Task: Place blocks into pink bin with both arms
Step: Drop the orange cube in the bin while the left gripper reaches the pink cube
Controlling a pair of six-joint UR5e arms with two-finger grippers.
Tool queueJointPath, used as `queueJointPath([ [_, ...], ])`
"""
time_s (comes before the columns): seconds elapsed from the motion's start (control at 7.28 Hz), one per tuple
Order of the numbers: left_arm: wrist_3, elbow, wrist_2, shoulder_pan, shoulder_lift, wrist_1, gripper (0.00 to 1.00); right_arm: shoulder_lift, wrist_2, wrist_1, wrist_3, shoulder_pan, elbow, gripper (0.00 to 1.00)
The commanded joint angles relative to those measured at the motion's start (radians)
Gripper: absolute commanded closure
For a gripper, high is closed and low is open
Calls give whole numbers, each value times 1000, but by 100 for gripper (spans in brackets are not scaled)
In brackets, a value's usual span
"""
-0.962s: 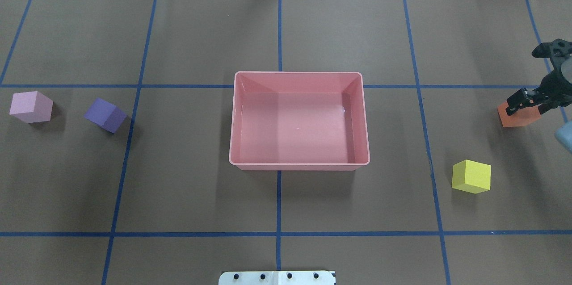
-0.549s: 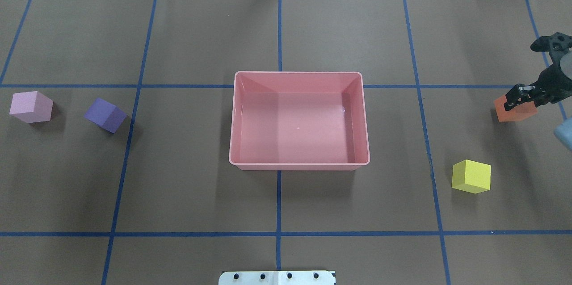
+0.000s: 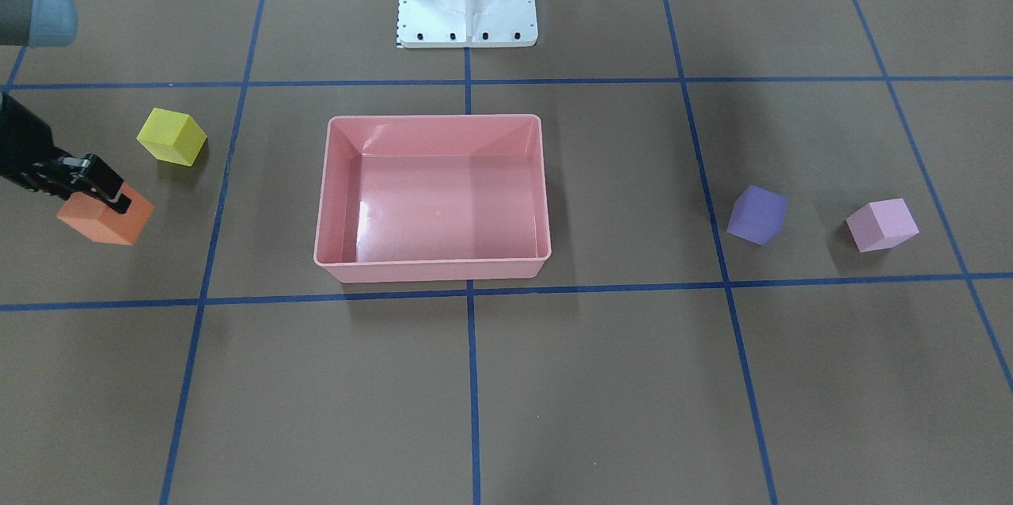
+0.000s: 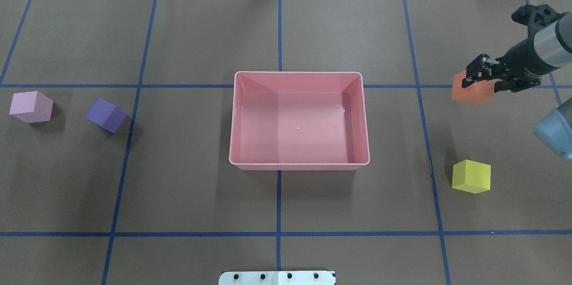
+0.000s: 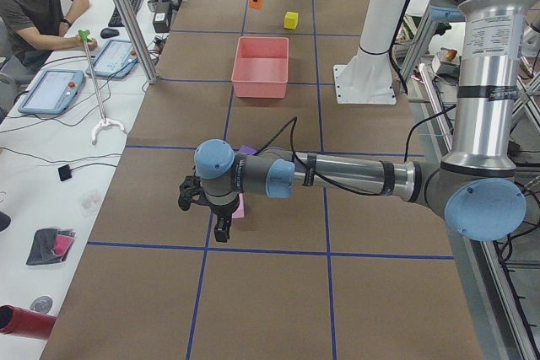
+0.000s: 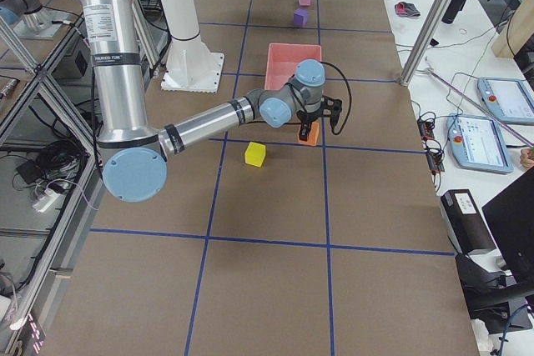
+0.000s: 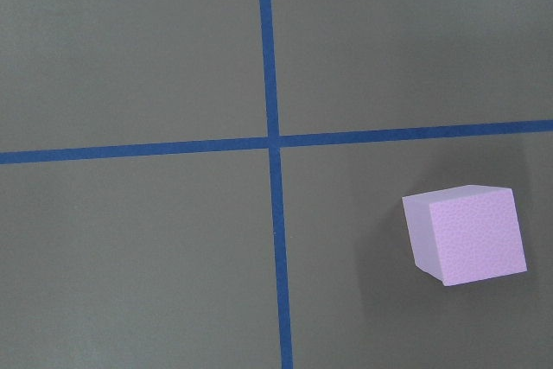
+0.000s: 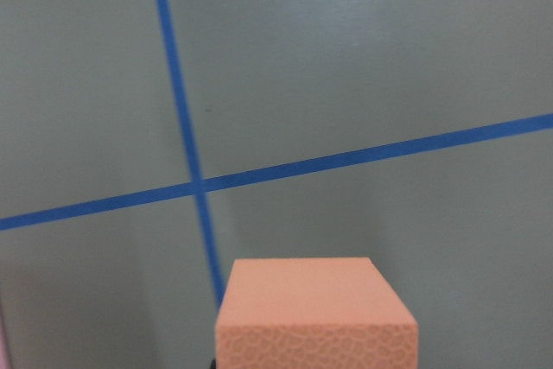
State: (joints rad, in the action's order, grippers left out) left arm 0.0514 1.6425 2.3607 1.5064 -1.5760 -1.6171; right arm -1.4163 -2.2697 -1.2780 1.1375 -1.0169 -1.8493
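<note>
Right end effector (image 4: 485, 79): pinching the orange block (image 4: 473, 93) between its two fingers. The block hangs below the fingertips and appears clear of the bench (image 4: 286, 213).

Key relation: the bin (image 4: 232, 119) lies toward the robot's left of the held block. The block sits well off the bin's right wall, about level with the bin's far rim. The bin's long axis runs left to right across the robot, so the carry would enter over a short wall. The right arm is the nearer one for this drop, and the path to the bin looks unobstructed.

Other blocks, all resting on the bench:
- yellow block (image 4: 471, 176): right of the bin, off its near right corner.
- purple block (image 4: 105, 115): well to the bin's left.
- pink block (image 4: 31, 106): farther left of the bin than the purple one.

Left end effector (image 5: 219, 227): near the pink block, apparently above it. It shows only in the left side view, so I cannot tell whether its fingers are spread or pressed together. The left wrist view shows the pink block off to one side and no fingers.

Materials: the blocks are matte, fine-grained foam cubes with crisp edges. The bin is glossy salmon plastic, shallow, with rounded corners and a thin rim, and holds nothing.
</note>
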Motion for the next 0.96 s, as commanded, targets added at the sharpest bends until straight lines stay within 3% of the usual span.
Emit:
queueJointPath([
  [0.0,-1,-3,-1,-2,1,-6,0,246,175,-103,371,229,-7,100],
  [0.14,-2,-3,-1,-12,-1,-6,0,351,246,-232,387,295,1,100],
  [0.41,2,0,0,-35,-4,-41,0,390,262,-259,400,360,15,100],
  [0.55,48,-1,-1,-101,-2,-114,0,410,285,-256,439,388,48,100],
  [0.69,252,10,-1,-159,-13,-194,0,425,300,-256,442,409,71,100],
  [0.82,413,16,-12,-272,-16,-331,0,424,306,-256,441,417,77,78],
])
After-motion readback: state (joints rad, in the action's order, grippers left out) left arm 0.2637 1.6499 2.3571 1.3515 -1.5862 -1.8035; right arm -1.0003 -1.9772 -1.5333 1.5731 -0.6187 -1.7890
